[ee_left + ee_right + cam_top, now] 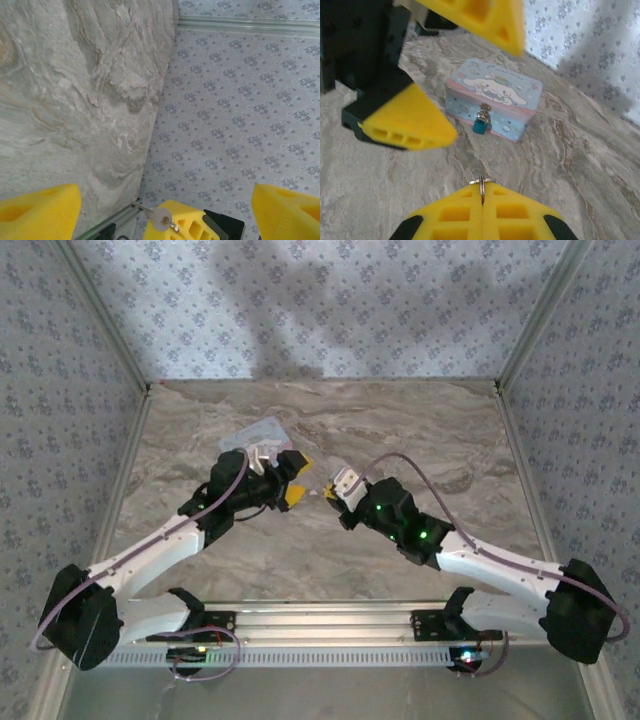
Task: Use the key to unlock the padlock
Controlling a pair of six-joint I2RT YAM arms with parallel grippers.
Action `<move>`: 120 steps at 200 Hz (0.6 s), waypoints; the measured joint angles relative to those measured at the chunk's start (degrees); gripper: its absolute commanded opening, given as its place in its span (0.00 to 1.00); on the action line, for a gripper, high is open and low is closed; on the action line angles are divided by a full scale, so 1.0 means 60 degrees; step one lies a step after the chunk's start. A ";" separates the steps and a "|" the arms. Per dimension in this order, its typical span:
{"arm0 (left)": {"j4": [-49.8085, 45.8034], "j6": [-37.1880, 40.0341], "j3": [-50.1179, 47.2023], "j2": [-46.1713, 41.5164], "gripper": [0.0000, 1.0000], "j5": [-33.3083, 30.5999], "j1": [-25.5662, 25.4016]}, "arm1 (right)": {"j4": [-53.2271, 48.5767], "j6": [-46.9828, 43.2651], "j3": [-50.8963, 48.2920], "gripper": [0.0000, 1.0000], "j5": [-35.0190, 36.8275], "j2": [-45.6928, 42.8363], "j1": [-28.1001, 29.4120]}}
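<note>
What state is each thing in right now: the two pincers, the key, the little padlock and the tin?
left pincer: open, holding nothing.
right pincer: shut on the key.
key: held, not yet inserted.
tin box: lid shut.
padlock: shackle closed, hanging on the tin box's clasp.
</note>
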 measured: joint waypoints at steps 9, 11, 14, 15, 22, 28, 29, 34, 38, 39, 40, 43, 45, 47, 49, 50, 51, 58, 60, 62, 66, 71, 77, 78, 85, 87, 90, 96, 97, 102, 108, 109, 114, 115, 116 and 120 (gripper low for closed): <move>0.0178 -0.0186 0.0000 0.0138 0.82 0.0004 -0.0117 | 0.0215 -0.0044 0.0000 0.00 0.0004 0.0113 0.0073; 0.0204 -0.0193 0.0000 0.0153 0.82 0.0004 -0.0131 | 0.0259 -0.0058 0.0000 0.00 0.0007 0.0131 0.0087; 0.0270 -0.0270 0.0000 0.0200 0.81 0.0000 -0.0168 | 0.0313 -0.0062 0.0000 0.00 0.0007 0.0160 0.0106; 0.0280 -0.0288 0.0000 0.0211 0.81 0.0000 -0.0175 | 0.0350 -0.0062 0.0000 0.00 0.0004 0.0178 0.0113; 0.0393 -0.0404 0.0000 0.0306 0.80 -0.0011 -0.0251 | 0.0470 -0.0087 0.0000 0.00 0.0007 0.0240 0.0149; 0.0455 -0.0463 0.0000 0.0364 0.80 -0.0029 -0.0302 | 0.0568 -0.0095 0.0000 0.00 0.0007 0.0273 0.0175; 0.0463 -0.0474 0.0000 0.0375 0.80 -0.0029 -0.0306 | 0.0576 -0.0095 0.0000 0.00 0.0007 0.0280 0.0178; 0.0499 -0.0521 0.0000 0.0408 0.80 -0.0036 -0.0346 | 0.0656 -0.0098 0.0000 0.00 0.0011 0.0299 0.0200; 0.0528 -0.0561 0.0000 0.0430 0.79 -0.0058 -0.0350 | 0.0710 -0.0098 0.0000 0.00 0.0011 0.0302 0.0208; 0.0535 -0.0568 0.0000 0.0430 0.79 -0.0062 -0.0350 | 0.0725 -0.0098 0.0000 0.00 0.0011 0.0306 0.0208; 0.0546 -0.0579 0.0000 0.0433 0.79 -0.0066 -0.0353 | 0.0732 -0.0095 0.0000 0.00 0.0011 0.0306 0.0208; 0.0565 -0.0605 0.0000 0.0444 0.79 -0.0069 -0.0368 | 0.0780 -0.0098 0.0000 0.00 0.0011 0.0306 0.0211; 0.0576 -0.0608 0.0000 0.0452 0.78 -0.0080 -0.0386 | 0.0805 -0.0095 0.0000 0.00 0.0011 0.0310 0.0215; 0.0594 -0.0630 0.0000 0.0459 0.78 -0.0102 -0.0401 | 0.0834 -0.0095 0.0000 0.00 0.0011 0.0310 0.0222; 0.0605 -0.0656 0.0000 0.0459 0.78 -0.0109 -0.0401 | 0.0863 -0.0095 0.0000 0.00 0.0011 0.0310 0.0226; 0.0608 -0.0663 0.0000 0.0459 0.78 -0.0113 -0.0404 | 0.0878 -0.0095 0.0000 0.00 0.0011 0.0310 0.0226; 0.0612 -0.0667 0.0000 0.0459 0.77 -0.0117 -0.0404 | 0.0889 -0.0095 0.0000 0.00 0.0011 0.0310 0.0226; 0.0641 -0.0714 0.0000 0.0459 0.76 -0.0160 -0.0408 | 0.0965 -0.0095 0.0000 0.00 0.0011 0.0313 0.0226; 0.0659 -0.0725 0.0000 0.0459 0.76 -0.0175 -0.0408 | 0.0984 -0.0095 0.0000 0.00 0.0011 0.0313 0.0226; 0.0667 -0.0747 -0.0004 0.0459 0.75 -0.0182 -0.0408 | 0.1002 -0.0095 0.0000 0.00 0.0007 0.0313 0.0226; 0.0681 -0.0750 -0.0004 0.0459 0.75 -0.0208 -0.0408 | 0.1035 -0.0095 0.0000 0.00 0.0007 0.0313 0.0226; 0.0688 -0.0780 0.0000 0.0459 0.72 -0.0211 -0.0408 | 0.1078 -0.0091 0.0000 0.00 0.0007 0.0313 0.0226; 0.0692 -0.0816 -0.0004 0.0459 0.67 -0.0240 -0.0408 | 0.1111 -0.0087 0.0000 0.00 0.0004 0.0313 0.0226; 0.0692 -0.0812 -0.0004 0.0459 0.65 -0.0244 -0.0404 | 0.1118 -0.0087 0.0000 0.00 0.0000 0.0313 0.0226; 0.0703 -0.0838 -0.0004 0.0459 0.62 -0.0248 -0.0408 | 0.1151 -0.0084 0.0000 0.00 -0.0007 0.0313 0.0226; 0.0703 -0.0856 -0.0004 0.0459 0.62 -0.0248 -0.0408 | 0.1155 -0.0084 0.0000 0.00 -0.0018 0.0317 0.0226; 0.0703 -0.0907 -0.0004 0.0459 0.62 -0.0259 -0.0408 | 0.1166 -0.0076 0.0000 0.00 -0.0029 0.0321 0.0226; 0.0707 -0.0922 -0.0004 0.0459 0.62 -0.0273 -0.0408 | 0.1206 -0.0051 0.0000 0.00 -0.0033 0.0339 0.0226; 0.0707 -0.0918 -0.0004 0.0459 0.61 -0.0277 -0.0408 | 0.1209 -0.0055 0.0000 0.00 -0.0033 0.0342 0.0226; 0.0703 -0.0925 -0.0004 0.0459 0.61 -0.0280 -0.0408 | 0.1242 -0.0040 0.0000 0.00 -0.0036 0.0364 0.0226; 0.0703 -0.0936 -0.0004 0.0459 0.61 -0.0284 -0.0408 | 0.1286 -0.0015 0.0000 0.00 -0.0040 0.0401 0.0226; 0.0703 -0.0936 -0.0004 0.0459 0.61 -0.0284 -0.0408 | 0.1290 -0.0015 0.0000 0.00 -0.0040 0.0404 0.0226; 0.0707 -0.0936 -0.0004 0.0459 0.61 -0.0291 -0.0408 | 0.1304 -0.0007 0.0000 0.00 -0.0040 0.0426 0.0226; 0.0703 -0.0940 -0.0004 0.0459 0.61 -0.0291 -0.0408 | 0.1304 -0.0004 0.0000 0.00 -0.0044 0.0430 0.0226; 0.0703 -0.0943 -0.0004 0.0459 0.61 -0.0295 -0.0408 | 0.1308 0.0000 0.0000 0.00 -0.0044 0.0437 0.0226; 0.0707 -0.0954 -0.0004 0.0459 0.61 -0.0317 -0.0408 | 0.1311 0.0018 0.0000 0.00 -0.0058 0.0448 0.0226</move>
